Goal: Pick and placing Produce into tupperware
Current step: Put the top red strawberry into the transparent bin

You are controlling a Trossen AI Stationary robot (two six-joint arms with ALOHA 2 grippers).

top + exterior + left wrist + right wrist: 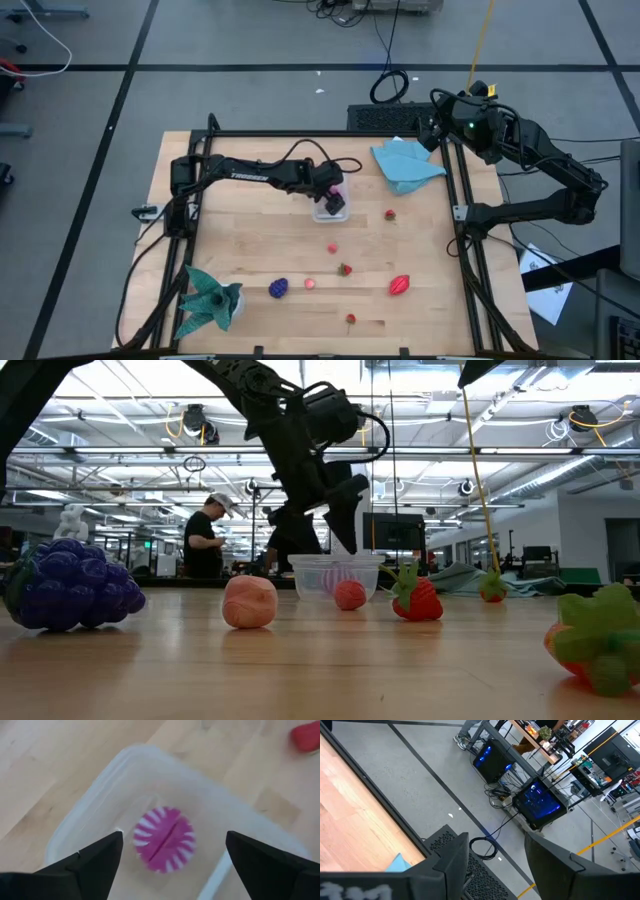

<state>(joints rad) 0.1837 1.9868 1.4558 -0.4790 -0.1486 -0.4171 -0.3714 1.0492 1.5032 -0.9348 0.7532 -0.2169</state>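
Observation:
The clear tupperware point(321, 212) stands on the wooden table near its middle, toward the far side. My left gripper point(173, 836) hangs open right above it point(338, 520), fingers pointing down, one on either side of a pink-and-white striped fruit point(164, 846) that lies inside the tub point(125, 775). Loose on the table are a purple grape bunch point(279, 288), a small pink fruit point(310, 284), strawberries point(345, 268) point(390, 214), a small red ball point(332, 248) and an oval red fruit point(400, 286). My right gripper point(495, 852) waits open at the far right corner point(432, 130).
A light blue cloth point(405, 165) lies to the right of the tub by the far edge. A teal-green plant in a white pot sits at the near left corner, another small red fruit point(351, 320) near the near edge. A dark frame rail point(462, 215) borders the table. People stand in the room behind point(205, 538).

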